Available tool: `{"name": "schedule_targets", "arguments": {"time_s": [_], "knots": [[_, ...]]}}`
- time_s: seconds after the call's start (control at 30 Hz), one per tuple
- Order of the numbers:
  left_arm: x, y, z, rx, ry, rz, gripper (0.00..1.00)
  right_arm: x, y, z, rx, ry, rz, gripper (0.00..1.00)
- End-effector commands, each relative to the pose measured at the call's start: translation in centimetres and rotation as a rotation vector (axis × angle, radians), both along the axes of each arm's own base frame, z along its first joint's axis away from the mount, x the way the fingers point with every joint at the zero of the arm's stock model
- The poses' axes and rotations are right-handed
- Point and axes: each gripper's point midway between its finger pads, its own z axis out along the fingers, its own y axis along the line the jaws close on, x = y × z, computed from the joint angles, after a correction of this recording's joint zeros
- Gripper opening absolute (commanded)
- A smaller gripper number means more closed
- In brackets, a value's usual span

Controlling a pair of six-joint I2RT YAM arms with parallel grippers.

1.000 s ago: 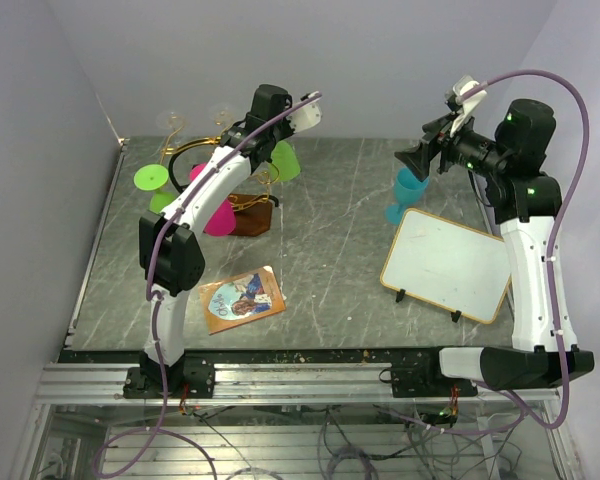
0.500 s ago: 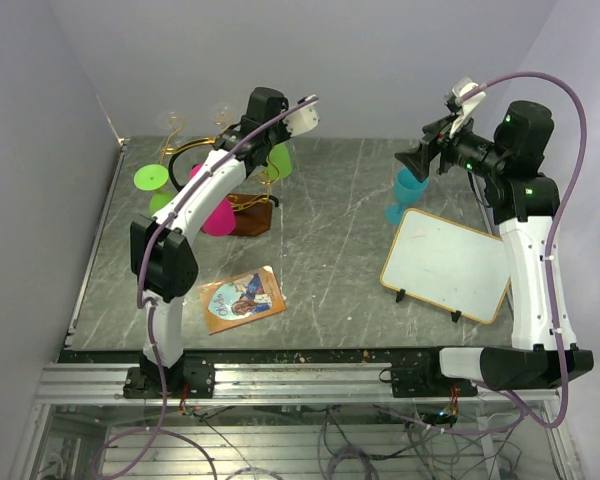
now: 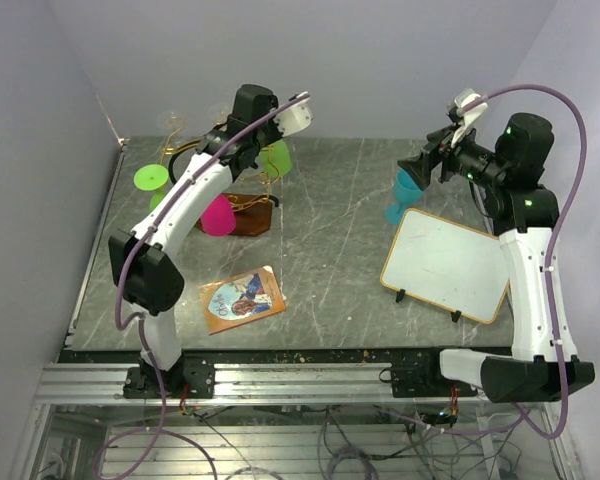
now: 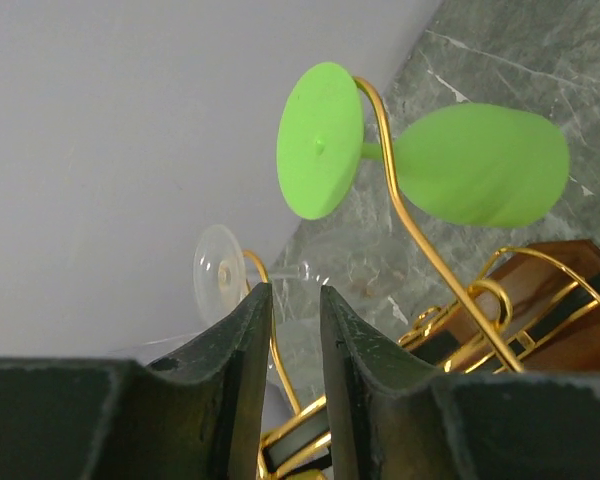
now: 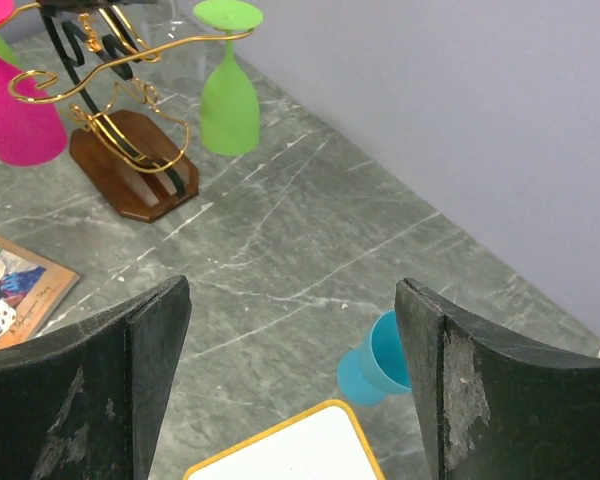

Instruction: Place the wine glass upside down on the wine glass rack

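Observation:
The wine glass rack [image 3: 252,218], gold wire on a brown base, stands at the back left. A green wine glass [image 4: 480,165] hangs upside down from one of its wire arms, foot [image 4: 320,140] caught on the wire. My left gripper [image 4: 295,290] hovers just behind that glass, over the rack, jaws a narrow gap apart. Nothing is between them and a clear glass and rack wire show beyond. A blue wine glass [image 5: 380,360] sits on the table beside the whiteboard. My right gripper [image 5: 292,290] hangs wide open above it and holds nothing.
A pink glass [image 3: 218,215], a second green glass [image 3: 150,180] and clear glasses [image 4: 220,275] also hang on the rack. A yellow-framed whiteboard [image 3: 448,265] lies at the right. A picture card [image 3: 242,298] lies front left. Walls close in behind and on the left.
The left jaws have parted slightly and that arm has drawn left, away from the hanging green glass. The right arm has shifted only a little.

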Motion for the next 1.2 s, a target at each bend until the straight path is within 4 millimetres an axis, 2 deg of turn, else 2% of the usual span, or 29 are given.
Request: {"name": "schedule_targets", "arguments": {"time_s": [0.0,0.2,0.4,0.53,0.63,0.83,1.03,1.17], "knots": [[-2.5,0.8,2.5,-0.065,0.003,-0.014,0.38,-0.2,-1.2,0.8,-0.014,-0.054,-0.066,0.83],[-6.8,2.5,5.3,-0.151,-0.003,-0.013,0.58,-0.2,-3.3,-0.8,-0.088,-0.039,-0.176,0.84],[-11.7,4.7,8.1,-0.289,-0.037,0.021,0.88,0.5,-5.6,-5.1,-0.179,0.153,-0.282,0.85],[-14.5,5.7,9.0,-0.374,-0.024,0.033,0.97,1.5,-5.9,-7.7,-0.179,0.22,-0.31,0.85],[-15.5,5.6,8.3,-0.435,0.011,0.043,0.98,3.0,-6.2,-9.4,-0.164,0.239,-0.342,0.85],[-16.8,4.5,6.8,-0.567,0.082,0.039,0.99,6.7,-8.1,-12.8,-0.188,0.287,-0.456,0.82],[-17.8,4.2,7.9,-0.61,0.074,-0.004,0.99,11.2,-10.1,-16.5,-0.219,0.327,-0.573,0.7],[-18.3,5.2,9.6,-0.629,0.044,-0.007,0.99,13.6,-10.6,-18.0,-0.205,0.354,-0.617,0.6]]}}
